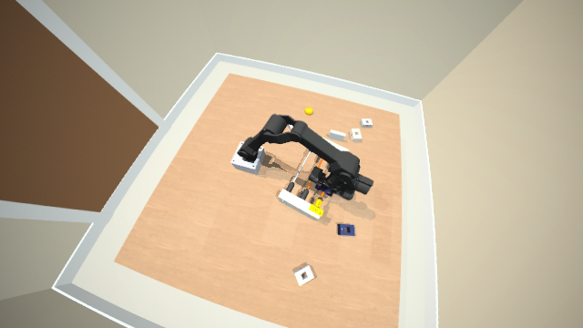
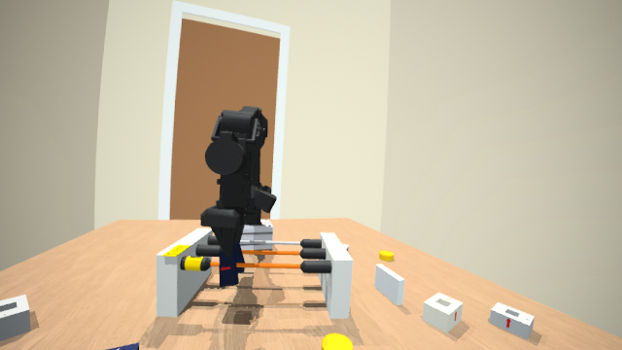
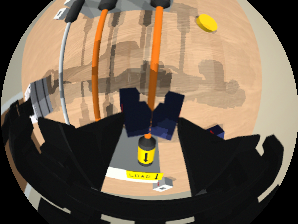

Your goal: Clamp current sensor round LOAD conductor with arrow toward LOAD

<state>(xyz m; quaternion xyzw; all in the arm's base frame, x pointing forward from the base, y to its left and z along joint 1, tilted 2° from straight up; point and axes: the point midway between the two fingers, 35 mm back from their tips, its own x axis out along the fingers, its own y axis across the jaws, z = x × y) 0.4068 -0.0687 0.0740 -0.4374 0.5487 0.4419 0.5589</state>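
The open dark blue sensor [image 1: 325,189] [image 2: 228,278] [image 3: 135,120] is in my gripper [image 2: 230,251] [image 3: 151,119], which is shut on it from above. In the wrist view its two halves stand spread in a V, with the outer orange LOAD conductor [image 2: 277,265] [image 3: 156,50] running between them. The halves reach below the conductor in the exterior view; whether they meet underneath is hidden. The sensor's red arrow [image 2: 225,268] points left, toward the yellow LOAD sleeve [image 1: 319,202] [image 2: 195,263] [image 3: 146,156]. The yellow LOAD label [image 1: 316,210] [image 2: 176,250] [image 3: 145,176] is on the end block.
A second orange conductor [image 3: 95,65] and a white one [image 3: 62,65] run alongside, between white end blocks [image 2: 167,287] [image 2: 341,287]. Another dark blue sensor [image 1: 346,230], white sensors [image 1: 304,275] [image 1: 355,135] [image 1: 366,123], a white panel [image 2: 389,284] and a yellow disc [image 1: 309,110] stand around.
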